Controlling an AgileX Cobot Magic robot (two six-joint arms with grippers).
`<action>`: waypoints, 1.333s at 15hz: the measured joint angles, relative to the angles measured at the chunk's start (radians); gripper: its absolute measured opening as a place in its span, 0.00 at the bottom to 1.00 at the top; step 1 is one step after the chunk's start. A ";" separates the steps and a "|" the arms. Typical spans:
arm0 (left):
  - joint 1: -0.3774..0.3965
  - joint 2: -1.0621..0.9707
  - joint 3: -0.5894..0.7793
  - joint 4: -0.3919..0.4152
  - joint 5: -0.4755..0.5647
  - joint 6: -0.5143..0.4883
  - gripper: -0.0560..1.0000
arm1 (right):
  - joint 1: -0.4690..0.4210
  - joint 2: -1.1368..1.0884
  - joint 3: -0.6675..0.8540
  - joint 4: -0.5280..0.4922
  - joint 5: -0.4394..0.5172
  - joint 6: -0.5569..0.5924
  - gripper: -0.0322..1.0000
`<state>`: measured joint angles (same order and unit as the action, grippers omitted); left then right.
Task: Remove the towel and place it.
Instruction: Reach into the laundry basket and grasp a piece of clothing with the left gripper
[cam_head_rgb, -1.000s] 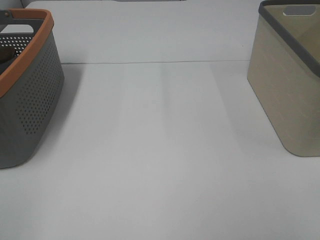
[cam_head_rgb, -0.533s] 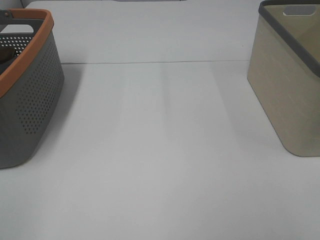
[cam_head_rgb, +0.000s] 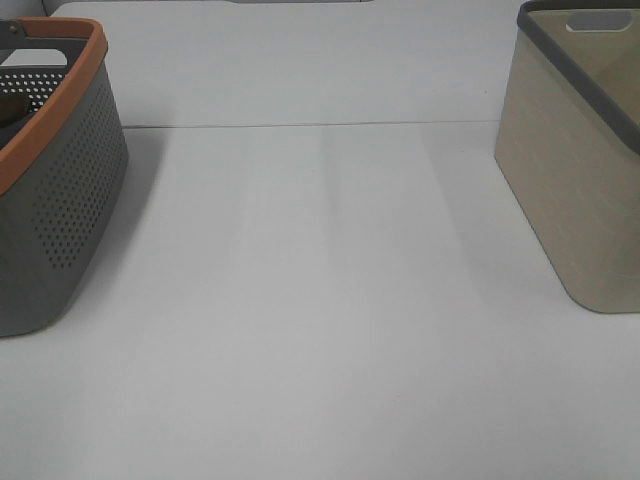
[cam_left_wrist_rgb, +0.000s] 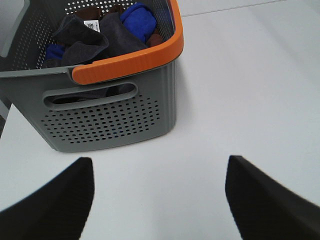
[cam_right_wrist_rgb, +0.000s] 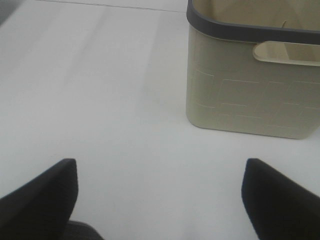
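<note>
Exterior high view, contents:
- Table: white, with a thin seam running across its far part. A broad bare stretch lies between the two baskets and reaches the near edge of the view.
- Grey basket: perforated walls and an orange rim, at the left edge, partly cut off by the frame.
- Beige basket: dark grey rim, at the right edge, also cut off, with a handle slot on its far wall. It stands well apart from the grey one.
- My arms: neither shows here.

Left wrist view:
- Left gripper: my two dark fingers stand wide apart with nothing between them, over bare table just short of the grey basket's slotted end wall.
- Towel: dark and crumpled, lying inside the grey basket below the orange rim, with a small white tag showing on it. I am not touching it.
- Blue cloth: beside the towel in the same basket, against the wall farther from me.
- Open table runs along the basket's long side.

Right wrist view:
- Right gripper: fingers spread wide, holding nothing, over bare table.
- The beige basket stands ahead with its handle slot facing me, apart from my fingertips. I cannot see what lies inside it.
</note>
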<state>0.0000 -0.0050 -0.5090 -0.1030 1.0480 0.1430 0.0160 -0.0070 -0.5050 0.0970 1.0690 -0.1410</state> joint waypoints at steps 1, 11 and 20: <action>0.000 0.000 0.000 0.000 0.000 0.000 0.72 | 0.000 0.000 0.000 0.000 0.000 0.000 0.84; 0.000 0.050 -0.028 0.032 -0.156 -0.038 0.72 | 0.000 0.000 0.000 0.000 0.000 0.000 0.84; 0.000 0.916 -0.157 0.509 -0.698 -0.677 0.72 | 0.000 0.000 0.000 0.000 0.000 0.000 0.84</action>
<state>0.0000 0.9110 -0.6660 0.4060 0.3500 -0.5340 0.0160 -0.0070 -0.5050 0.0970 1.0690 -0.1410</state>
